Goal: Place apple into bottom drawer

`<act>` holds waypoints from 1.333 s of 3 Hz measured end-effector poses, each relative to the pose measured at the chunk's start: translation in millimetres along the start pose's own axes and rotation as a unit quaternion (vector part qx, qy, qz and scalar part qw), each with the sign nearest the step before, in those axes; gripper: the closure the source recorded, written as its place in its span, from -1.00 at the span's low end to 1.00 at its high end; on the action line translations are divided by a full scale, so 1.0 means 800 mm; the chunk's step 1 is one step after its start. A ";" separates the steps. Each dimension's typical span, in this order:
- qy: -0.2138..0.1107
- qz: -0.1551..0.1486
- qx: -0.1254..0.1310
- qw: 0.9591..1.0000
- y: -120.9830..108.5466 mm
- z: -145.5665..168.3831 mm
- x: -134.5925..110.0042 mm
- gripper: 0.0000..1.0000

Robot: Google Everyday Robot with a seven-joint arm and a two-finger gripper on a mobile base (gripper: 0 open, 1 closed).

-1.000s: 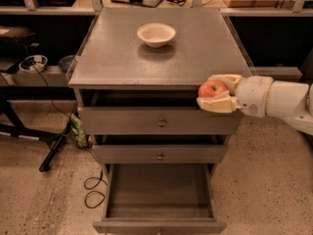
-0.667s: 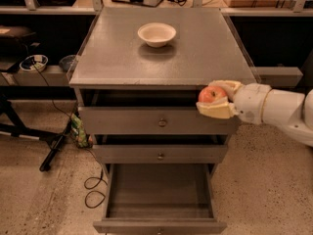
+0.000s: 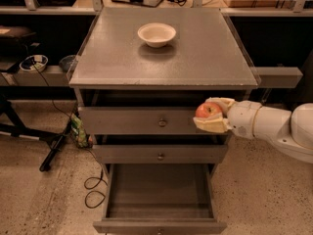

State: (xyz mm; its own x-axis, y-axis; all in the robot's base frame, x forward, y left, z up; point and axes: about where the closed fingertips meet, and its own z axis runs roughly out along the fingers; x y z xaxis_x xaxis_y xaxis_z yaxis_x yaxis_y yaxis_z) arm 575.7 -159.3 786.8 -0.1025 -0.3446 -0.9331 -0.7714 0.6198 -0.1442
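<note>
- The tool point(image 3: 211, 114) sits at the right edge of the cabinet, level with the top drawer point(image 3: 142, 121), at the end of a white arm point(image 3: 274, 127) that reaches in from the right.
- Its two cream fingers are closed on the apple point(image 3: 209, 110), one above and behind the fruit, the other under it.
- The apple is red with a paler patch near its top. It is held in front of the right end of the top drawer's face, well above the floor and clear of the counter point(image 3: 205, 58).
- The bottom drawer point(image 3: 159, 192) is pulled out toward the near side. Its deep box is open to view, and its flat front runs along the lower edge of the picture.
- The apple is higher than this open drawer and over toward its right side, not inside it.
- The middle drawer point(image 3: 195, 153) lies between the two, and its front carries a small round knob point(image 3: 160, 156). The top drawer has a like knob point(image 3: 162, 123) just left of the tool.
- A cream bowl point(image 3: 156, 35) stands upright on the far middle of the counter, well apart from the tool.
- On the speckled floor point(image 3: 44, 199), left of the open drawer, a black cable point(image 3: 93, 190) lies in loops.
</note>
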 end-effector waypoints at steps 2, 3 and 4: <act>0.028 0.032 -0.004 0.999 0.032 0.001 0.054 1.00; 0.048 0.045 0.009 0.998 0.050 0.000 0.097 1.00; 0.072 0.060 0.025 0.995 0.062 0.006 0.143 1.00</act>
State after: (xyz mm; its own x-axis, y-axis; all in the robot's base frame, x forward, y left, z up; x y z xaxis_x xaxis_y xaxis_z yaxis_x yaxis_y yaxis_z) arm 528.9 -164.9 671.0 -0.2845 -0.3609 -0.8882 -0.7164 0.6956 -0.0532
